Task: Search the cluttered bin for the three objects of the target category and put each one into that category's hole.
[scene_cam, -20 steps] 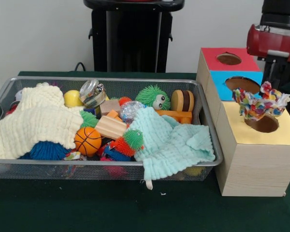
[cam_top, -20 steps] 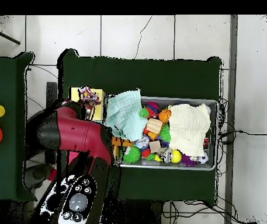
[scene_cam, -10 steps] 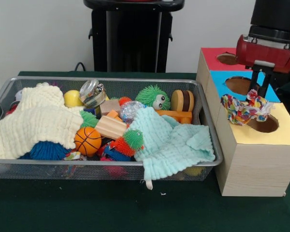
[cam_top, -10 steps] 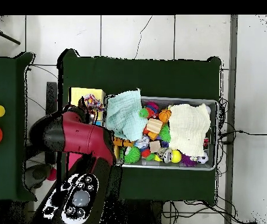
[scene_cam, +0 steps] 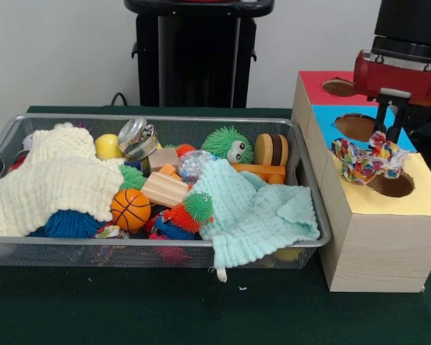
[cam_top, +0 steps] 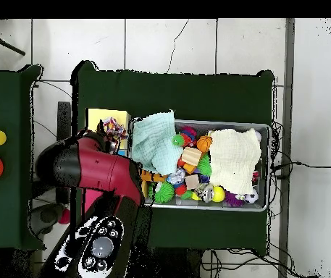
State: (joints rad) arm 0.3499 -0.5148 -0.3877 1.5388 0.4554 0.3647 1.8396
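Hand (scene_cam: 388, 136) holds rope toy (scene_cam: 366, 159) at yellow hole's (scene_cam: 393, 185) rim.

Arm (cam_top: 88, 168) is chunky glossy red on the upper link, with a black cylinder section stacked above a red housing at the wrist (scene_cam: 400, 66). There's a small light-grey plate on that housing. From overhead, the base has a black-and-white head panel (cam_top: 95, 246) with round grey buttons.
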